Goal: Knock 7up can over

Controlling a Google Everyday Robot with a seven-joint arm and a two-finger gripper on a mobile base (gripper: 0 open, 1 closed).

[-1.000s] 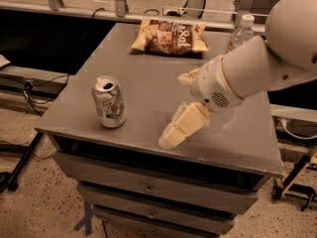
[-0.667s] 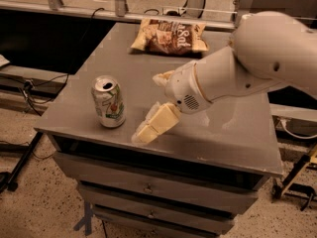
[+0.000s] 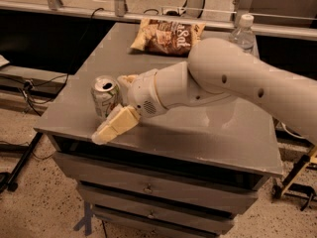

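The 7up can stands upright near the front left corner of the grey table. It is silver-white with green lettering, and its pull-tab top is visible. My gripper is right up against the can's right side, and its fingers are spread open. The near cream finger lies low in front of the can, close to the table's front edge. The far finger shows just behind the can. My white arm reaches in from the right across the table.
A brown chip bag lies at the back middle of the table. A clear water bottle stands at the back right, partly behind my arm. Drawers sit under the tabletop. Cables and stand legs are on the floor to the left.
My arm has swung left across the table, from about a can's width away to right against the can. The can still stands upright in the same place.
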